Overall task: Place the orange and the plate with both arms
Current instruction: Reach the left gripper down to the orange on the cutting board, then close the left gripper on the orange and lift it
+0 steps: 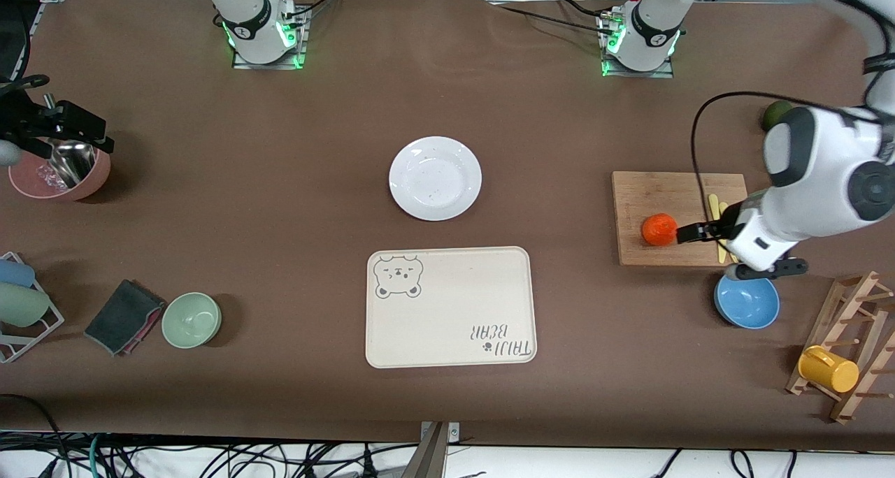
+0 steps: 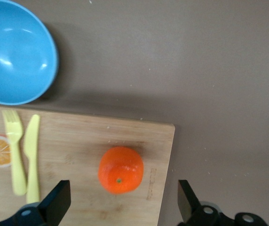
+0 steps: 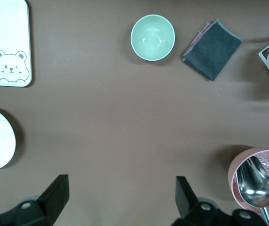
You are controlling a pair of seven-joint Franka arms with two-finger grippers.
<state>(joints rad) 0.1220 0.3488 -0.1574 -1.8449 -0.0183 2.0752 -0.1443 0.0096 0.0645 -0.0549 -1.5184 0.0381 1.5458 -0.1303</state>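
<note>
A brown table carries everything. The white plate lies at its middle, and the cream bear-print tray lies nearer to the front camera than the plate. Toward the left arm's end lie a wooden cutting board, a blue bowl nearer the camera than the board, and a wooden rack by the table's corner. Toward the right arm's end sit a pink bowl, a green bowl, a folded grey cloth just beside it, and a wire holder.
</note>
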